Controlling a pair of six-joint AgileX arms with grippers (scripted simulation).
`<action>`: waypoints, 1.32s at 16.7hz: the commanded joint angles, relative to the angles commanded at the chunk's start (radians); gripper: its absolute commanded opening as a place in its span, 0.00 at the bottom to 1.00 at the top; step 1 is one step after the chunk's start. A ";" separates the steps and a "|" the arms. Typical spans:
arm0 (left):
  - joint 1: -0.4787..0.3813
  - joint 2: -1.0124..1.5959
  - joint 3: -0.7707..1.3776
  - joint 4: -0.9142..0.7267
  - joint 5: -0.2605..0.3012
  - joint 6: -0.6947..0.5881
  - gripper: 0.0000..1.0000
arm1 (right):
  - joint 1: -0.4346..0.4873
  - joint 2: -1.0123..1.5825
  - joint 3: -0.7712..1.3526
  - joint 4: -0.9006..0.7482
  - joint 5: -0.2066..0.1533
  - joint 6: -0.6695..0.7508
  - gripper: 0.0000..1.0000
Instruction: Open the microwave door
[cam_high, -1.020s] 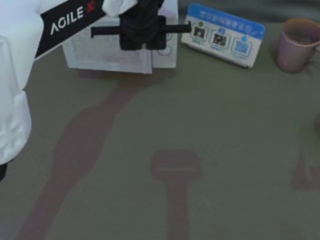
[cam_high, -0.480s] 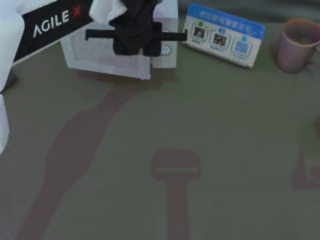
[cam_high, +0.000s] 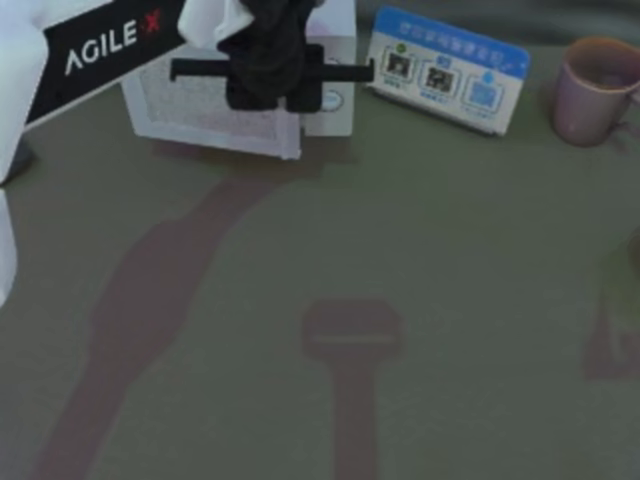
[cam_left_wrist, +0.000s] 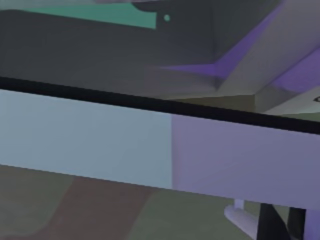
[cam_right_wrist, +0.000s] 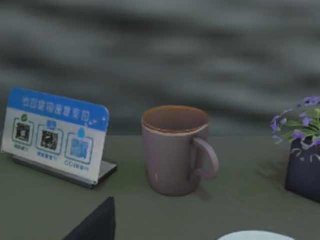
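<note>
The white microwave (cam_high: 338, 30) stands at the table's back left. Its door (cam_high: 200, 108), with a speckled grey window, stands slightly ajar, the free edge (cam_high: 291, 147) swung a little out from the knob panel (cam_high: 333, 101). My left gripper (cam_high: 285, 95) hangs over that edge and hides part of it. In the left wrist view its dark fingers (cam_left_wrist: 270, 226) sit close together at the door's white handle (cam_left_wrist: 244, 219), below the pale door panel (cam_left_wrist: 90, 132). The right arm is out of the top view; one dark fingertip (cam_right_wrist: 97, 224) shows in the right wrist view.
A blue-topped sign card (cam_high: 447, 70) stands right of the microwave. A pink mug (cam_high: 594, 90) is at the back right, also in the right wrist view (cam_right_wrist: 175, 150), with a dark pot of purple flowers (cam_right_wrist: 305, 160) beside it.
Over the last second my left arm drew back to the left and the door's free edge swung slightly outward. Over the last half second almost nothing moved.
</note>
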 joint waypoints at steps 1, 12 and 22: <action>0.000 0.000 0.000 0.000 0.000 0.000 0.00 | 0.000 0.000 0.000 0.000 0.000 0.000 1.00; 0.000 0.000 0.000 0.000 0.000 0.000 0.00 | 0.000 0.000 0.000 0.000 0.000 0.000 1.00; 0.010 -0.064 -0.117 0.048 0.043 0.080 0.00 | 0.000 0.000 0.000 0.000 0.000 0.000 1.00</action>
